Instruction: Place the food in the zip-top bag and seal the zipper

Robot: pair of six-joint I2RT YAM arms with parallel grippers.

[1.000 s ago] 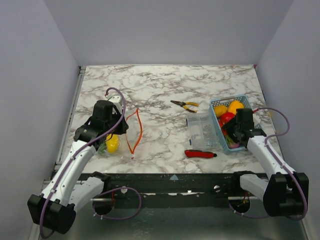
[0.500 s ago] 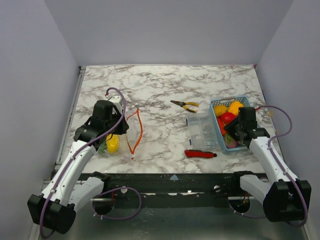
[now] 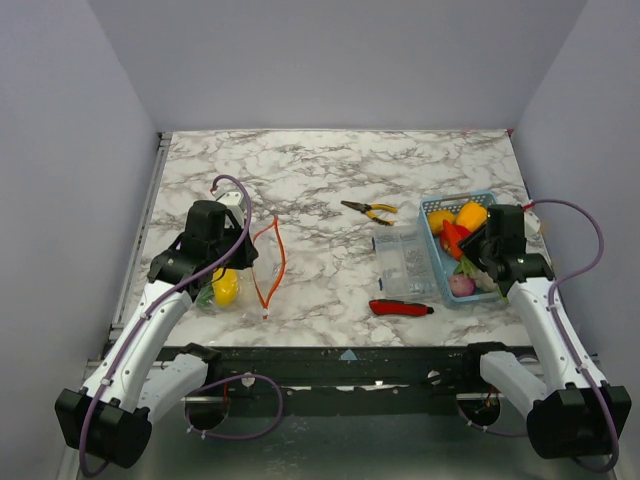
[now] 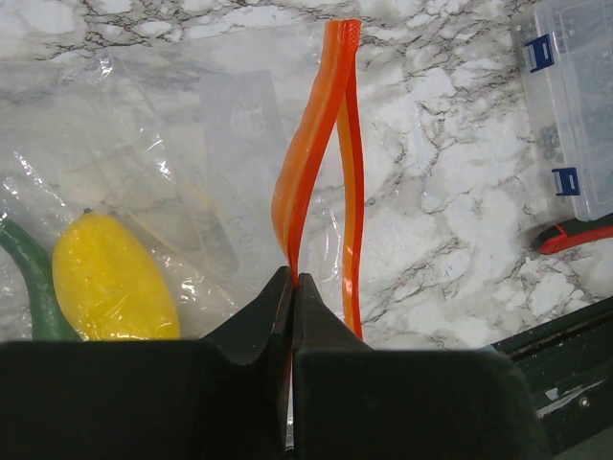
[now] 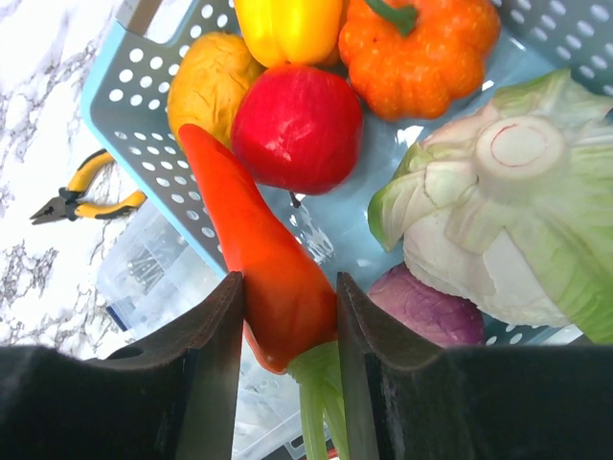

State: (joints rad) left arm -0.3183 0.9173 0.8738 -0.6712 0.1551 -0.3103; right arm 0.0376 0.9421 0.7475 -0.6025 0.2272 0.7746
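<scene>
Two sets of fingers are mine, and both hold something. My left fingers (image 4: 292, 292) are pressed together on the zipper (image 4: 321, 144). They pinch one of its two orange-red strips near the middle. The other strip runs just beside them, so the mouth of the zip-top bag (image 4: 144, 125) stands a little open. The bag is held up over the left part of the marble surface (image 4: 450, 220). Inside it I see a yellow piece (image 4: 113, 278), and a green piece (image 4: 29, 278) lies against its left side.

My right fingers (image 5: 287, 316) are closed on a long orange-red carrot (image 5: 254, 240), one finger on each side of its thick end, close to the green stem. The carrot is over the light blue basket (image 5: 124, 86), on the right part of the surface. Its pointed end lies toward a yellowish piece (image 5: 211, 86) and a red tomato (image 5: 299, 127); I cannot tell if it touches them. In the basket there are also a yellow pepper (image 5: 287, 29), an orange pumpkin (image 5: 417, 48), a pale green cabbage (image 5: 498, 192) and a purple bulb (image 5: 431, 311).

A clear compartment box (image 3: 405, 262) stands just beside the basket on its left. Yellow-handled pliers (image 3: 370, 210) lie behind the box and a red-handled knife (image 3: 400, 308) lies in front of it.
</scene>
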